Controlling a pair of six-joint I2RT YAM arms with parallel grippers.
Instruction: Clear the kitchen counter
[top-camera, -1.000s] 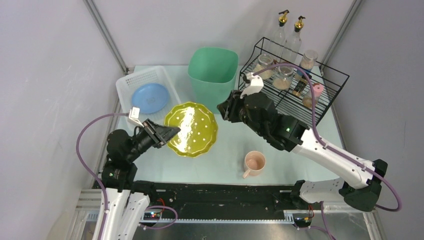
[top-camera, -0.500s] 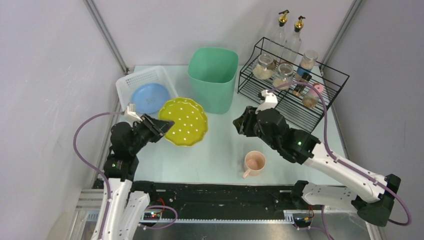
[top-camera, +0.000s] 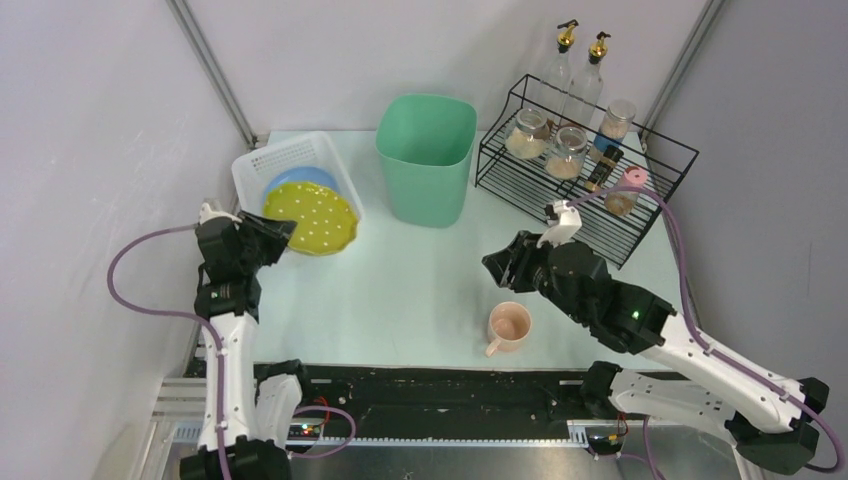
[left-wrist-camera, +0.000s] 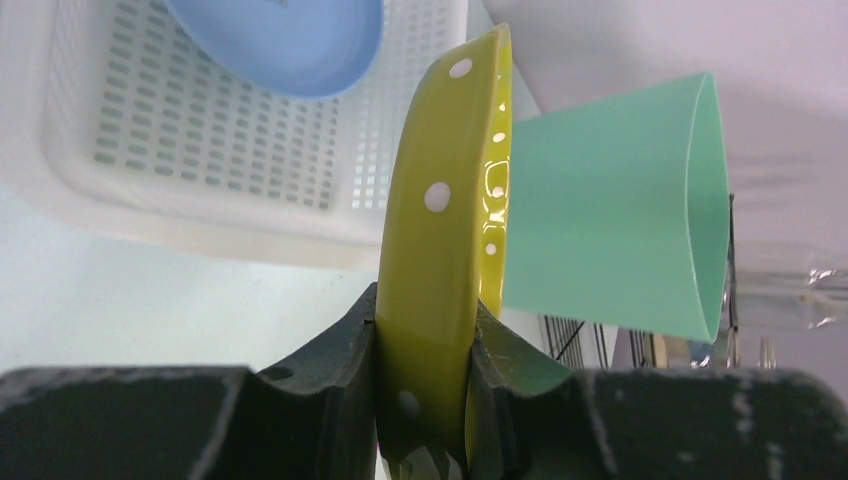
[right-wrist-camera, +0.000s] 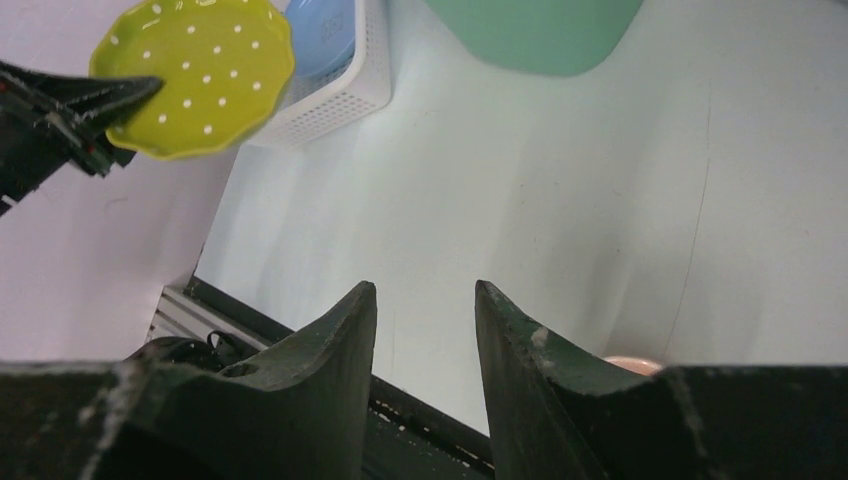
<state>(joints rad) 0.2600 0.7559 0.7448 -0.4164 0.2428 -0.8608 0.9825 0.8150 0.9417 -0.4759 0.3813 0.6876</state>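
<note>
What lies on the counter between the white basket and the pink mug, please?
Nothing does. In the top view, the counter is bare all the way from the basket to the mug.

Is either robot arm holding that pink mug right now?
No, the pink mug stands by itself on the kitchen counter, and the right arm's fingers are apart with nothing between them.

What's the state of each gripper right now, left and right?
Left gripper: closed on the rim of the yellow dotted plate.
Right gripper: open, fingers apart, holding nothing.
</note>
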